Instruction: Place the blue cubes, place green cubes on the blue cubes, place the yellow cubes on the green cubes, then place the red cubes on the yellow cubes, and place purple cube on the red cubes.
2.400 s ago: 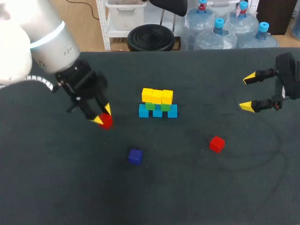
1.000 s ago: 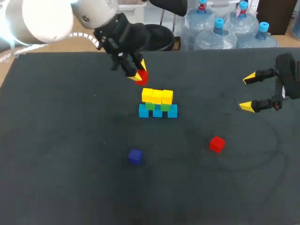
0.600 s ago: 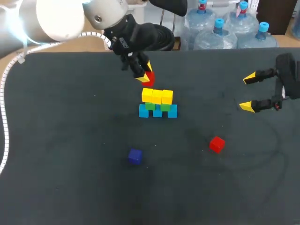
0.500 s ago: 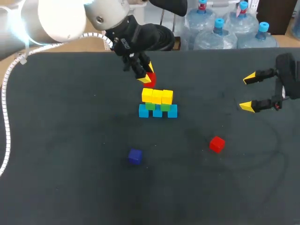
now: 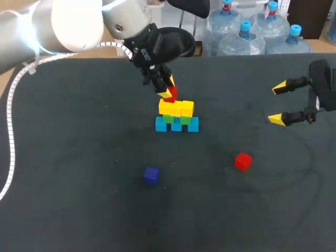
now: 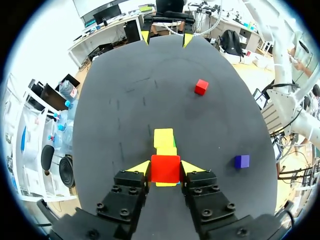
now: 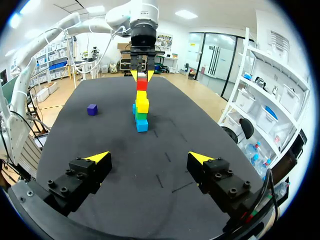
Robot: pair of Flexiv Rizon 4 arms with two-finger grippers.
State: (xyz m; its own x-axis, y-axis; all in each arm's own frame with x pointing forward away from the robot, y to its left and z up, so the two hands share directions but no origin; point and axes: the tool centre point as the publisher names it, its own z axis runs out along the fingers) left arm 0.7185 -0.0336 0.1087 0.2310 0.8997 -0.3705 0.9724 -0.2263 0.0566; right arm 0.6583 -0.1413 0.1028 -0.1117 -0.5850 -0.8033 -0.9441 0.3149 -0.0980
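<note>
Head view: the left gripper (image 5: 169, 93) hangs over the left end of the stack, closed on a held red cube (image 5: 171, 96); that cube sits on or just over the yellow cubes (image 5: 176, 108), and contact cannot be judged from here; below them lie the green cubes (image 5: 176, 119), and under those the blue cubes (image 5: 177, 125) in a row on the dark table (image 5: 79, 184); a loose red cube (image 5: 242, 161) lies to the right of the stack and nearer the robot, well apart from it; the purple cube (image 5: 151, 175) lies alone on the near side; the right gripper (image 5: 277, 103) is off at the right, well apart from the stack, with its fingers spread wide and nothing between them.

Left wrist view: both fingers press the held red cube (image 6: 165, 168) from two sides; the yellow cubes (image 6: 164, 140) show just ahead of and beneath it.

Right wrist view: the stack stands well ahead of the spread fingers; the held red cube (image 7: 142, 84) is at its top.
</note>
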